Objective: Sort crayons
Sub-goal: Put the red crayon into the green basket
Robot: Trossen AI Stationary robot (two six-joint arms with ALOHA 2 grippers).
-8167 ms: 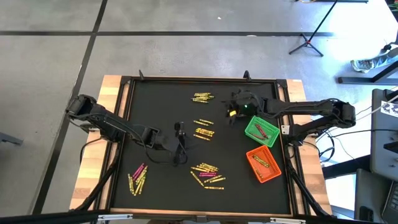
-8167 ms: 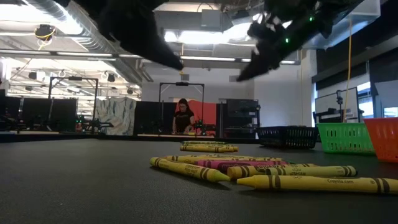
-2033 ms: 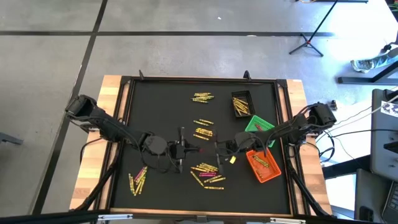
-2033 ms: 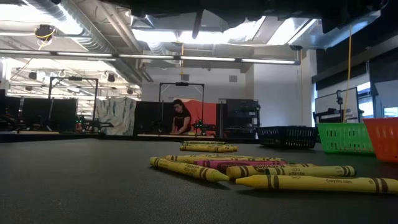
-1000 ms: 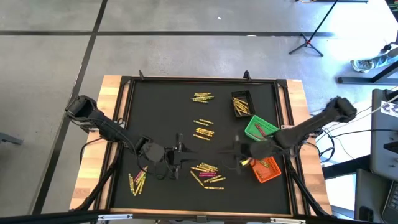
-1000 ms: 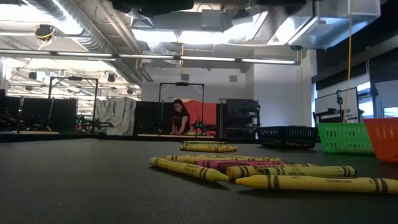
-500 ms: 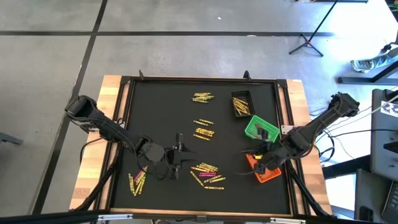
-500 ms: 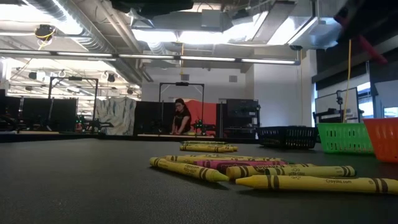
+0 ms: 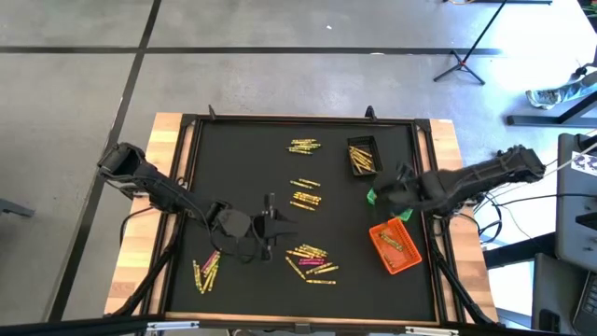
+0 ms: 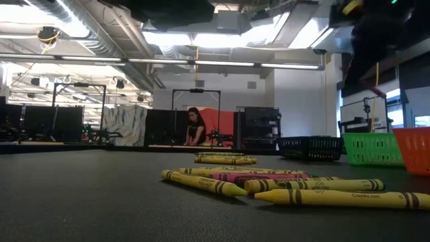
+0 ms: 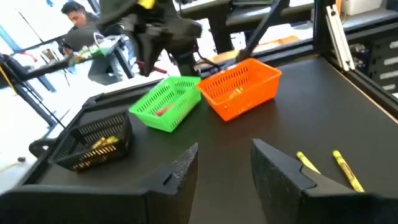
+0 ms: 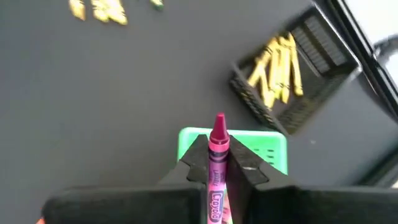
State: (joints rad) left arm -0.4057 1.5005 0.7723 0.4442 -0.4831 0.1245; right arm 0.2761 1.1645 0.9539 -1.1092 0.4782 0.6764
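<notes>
Right wrist view: a magenta crayon (image 12: 217,163) is pinched between the fingers of the right gripper (image 12: 217,167), tip pointing forward, with the green bin (image 12: 272,151) directly beyond it. It is judged that the crayon is carried this way so it can be dropped among the reddish ones already in that bin, while yellow ones are kept in the black bin (image 12: 292,74) and others in the orange bin (image 9: 395,246). Seen from above, the right gripper (image 9: 399,189) is held over the green bin (image 9: 373,197). The left gripper (image 9: 268,227) is spread wide, empty, just beside loose yellow crayons (image 9: 311,260) on the mat (image 9: 242,159), presumably poised for a next pick.
</notes>
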